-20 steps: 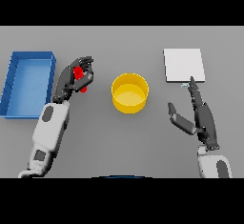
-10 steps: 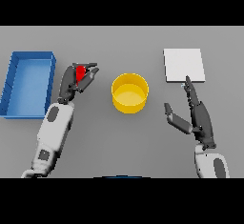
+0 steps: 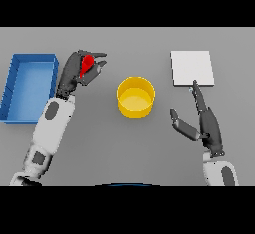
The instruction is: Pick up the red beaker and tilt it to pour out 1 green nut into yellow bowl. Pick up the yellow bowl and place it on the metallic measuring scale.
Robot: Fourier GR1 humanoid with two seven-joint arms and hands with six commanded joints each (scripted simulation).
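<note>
Red beaker tilted; yellow bowl upright, scale bare.

Even, flat, bright light; faint soft shadows; no glare.

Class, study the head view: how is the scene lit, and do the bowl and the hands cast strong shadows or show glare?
Head view: even, flat light; the grey table shows no glare; the yellow bowl casts no strong shadow, only its inside wall is shaded; left hand and right hand cast no clear shadows.

A plain grey table fills the whole view under even, seemingly soft light; 1 flat surface, nothing behind.
</note>
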